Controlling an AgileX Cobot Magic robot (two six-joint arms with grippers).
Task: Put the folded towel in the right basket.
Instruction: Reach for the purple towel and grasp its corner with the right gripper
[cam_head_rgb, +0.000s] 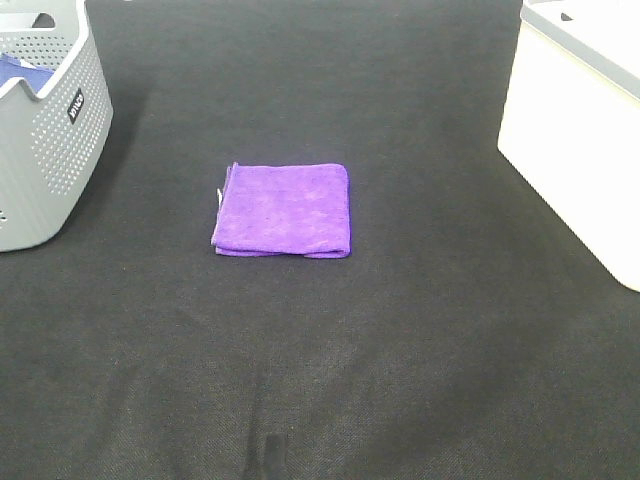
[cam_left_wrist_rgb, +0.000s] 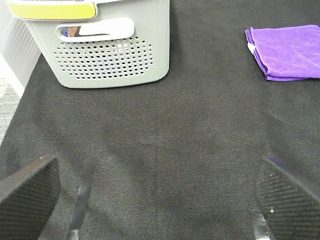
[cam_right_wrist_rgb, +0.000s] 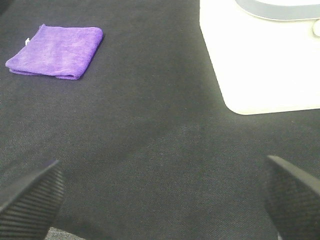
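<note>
A folded purple towel (cam_head_rgb: 283, 211) lies flat on the dark mat in the middle of the exterior view. It also shows in the left wrist view (cam_left_wrist_rgb: 287, 52) and the right wrist view (cam_right_wrist_rgb: 56, 51). The white right basket (cam_head_rgb: 580, 120) stands at the right edge; its side fills the right wrist view's corner (cam_right_wrist_rgb: 260, 55). My left gripper (cam_left_wrist_rgb: 155, 200) is open and empty, well short of the towel. My right gripper (cam_right_wrist_rgb: 160, 200) is open and empty, between towel and white basket but apart from both. Neither gripper shows in the exterior view.
A grey perforated basket (cam_head_rgb: 45, 120) with blue cloth inside stands at the far left; it also shows in the left wrist view (cam_left_wrist_rgb: 107, 47). The dark mat (cam_head_rgb: 400, 350) covers the table.
</note>
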